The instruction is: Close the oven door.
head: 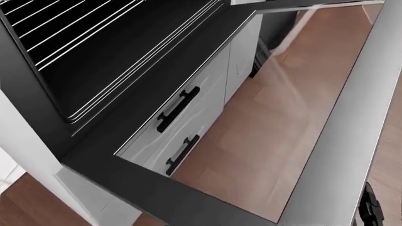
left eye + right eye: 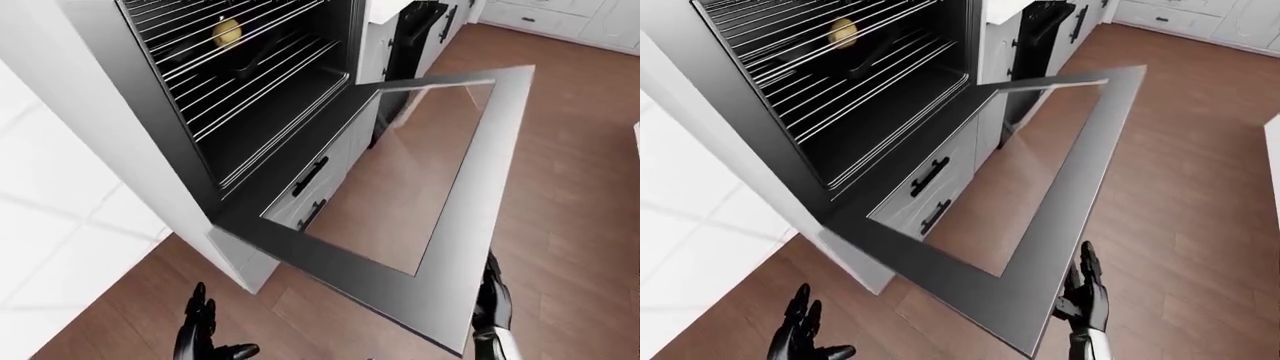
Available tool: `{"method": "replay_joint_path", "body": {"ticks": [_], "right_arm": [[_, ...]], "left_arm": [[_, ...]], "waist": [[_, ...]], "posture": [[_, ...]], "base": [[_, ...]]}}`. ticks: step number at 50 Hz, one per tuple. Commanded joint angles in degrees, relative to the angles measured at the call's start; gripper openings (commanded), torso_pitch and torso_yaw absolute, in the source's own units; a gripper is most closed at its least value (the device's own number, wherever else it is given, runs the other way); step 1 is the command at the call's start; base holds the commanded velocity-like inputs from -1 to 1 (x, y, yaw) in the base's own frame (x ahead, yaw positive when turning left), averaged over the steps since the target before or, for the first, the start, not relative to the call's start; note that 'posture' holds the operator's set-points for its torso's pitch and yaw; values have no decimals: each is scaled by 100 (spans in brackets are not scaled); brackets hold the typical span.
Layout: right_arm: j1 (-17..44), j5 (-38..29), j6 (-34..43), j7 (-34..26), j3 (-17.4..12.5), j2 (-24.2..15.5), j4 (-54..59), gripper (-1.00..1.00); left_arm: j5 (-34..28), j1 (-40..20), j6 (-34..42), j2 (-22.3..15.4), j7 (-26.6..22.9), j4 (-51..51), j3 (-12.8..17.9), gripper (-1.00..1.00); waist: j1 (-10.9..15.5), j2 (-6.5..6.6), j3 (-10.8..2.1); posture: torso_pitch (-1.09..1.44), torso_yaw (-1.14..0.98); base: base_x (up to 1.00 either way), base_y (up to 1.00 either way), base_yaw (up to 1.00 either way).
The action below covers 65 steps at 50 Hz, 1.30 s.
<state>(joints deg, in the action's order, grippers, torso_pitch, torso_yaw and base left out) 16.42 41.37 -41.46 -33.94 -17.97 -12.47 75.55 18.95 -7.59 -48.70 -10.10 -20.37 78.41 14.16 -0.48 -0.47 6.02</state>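
Oven door (image 2: pixel 1040 187) hangs fully open, flat, just above and left of my right hand (image 2: pixel 1085 289); its long free edge runs away from me past those fingertips; right hand open, under that edge, nearer; left hand (image 2: pixel 800 334) open, empty, well apart below the hinge corner; racks (image 2: pixel 830 67) exposed beyond.

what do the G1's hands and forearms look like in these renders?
Both hands are glossy black with three stubby, segmented fingers: the left hand shows only as black, cut off at the frame's bottom edge. The right hand joins a silver-white cylindrical wrist section below a black cuff. No cables, markings or sleeves are visible.
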Motion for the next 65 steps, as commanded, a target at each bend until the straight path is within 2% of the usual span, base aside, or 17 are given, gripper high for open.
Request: {"method": "replay_joint_path", "body": {"ticks": [1, 7, 16, 22, 30, 39, 43, 48, 55, 65], "right_arm": [[85, 37, -143, -56, -11, -73, -156, 100], [84, 82, -126, -87, 1, -77, -179, 100], [106, 139, -110, -106, 21, -90, -279, 100], [98, 216, -16, -98, 31, -154, -477, 100], [-42, 353, 562, -57, 81, -177, -1195, 100], [-326, 76, 1351, 538, 207, -65, -2577, 100], [-332, -179, 1430, 696, 232, -32, -2778, 100], [-266, -330, 1295, 609, 223, -4, -2568, 100], [-222, -482, 1429, 664, 298, 26, -2825, 100], [-372, -715, 2287, 1171, 419, 132, -4240, 100]], "left_arm": [[40, -58, -129, -65, -20, -111, 22, 100], [67, -73, -98, -83, -70, -90, 36, 100], [-21, -86, -73, -109, 29, -59, 39, 100], [-92, -68, -97, -86, 66, -78, 19, 100], [-71, -113, -7, -108, 84, -61, 68, 100], [-160, -104, -34, -113, 150, -37, 72, 100], [-220, -84, -46, -96, 208, -52, 45, 100], [-217, -84, -25, -91, 187, -52, 51, 100], [-193, -84, -7, -93, 169, -49, 65, 100], [-195, -77, -15, -76, 175, -58, 49, 100]], "waist": [[-1, -3, -73], [-10, -3, 162], [-27, -7, 448], [-37, -12, 556], [-39, -30, 595], [-25, -29, 590], [-22, -27, 585], [-27, -24, 580], [-30, -16, 589], [-11, -10, 568]], "posture": [[17, 0], [23, 0], [32, 0], [32, 0], [32, 0], [32, 0], [32, 0], [32, 0], [32, 0], [32, 0]], "base": [[0, 0, 0], [0, 0, 0], [0, 0, 0], [0, 0, 0], [0, 0, 0], [0, 0, 0], [0, 0, 0], [0, 0, 0], [0, 0, 0], [0, 0, 0]]}}
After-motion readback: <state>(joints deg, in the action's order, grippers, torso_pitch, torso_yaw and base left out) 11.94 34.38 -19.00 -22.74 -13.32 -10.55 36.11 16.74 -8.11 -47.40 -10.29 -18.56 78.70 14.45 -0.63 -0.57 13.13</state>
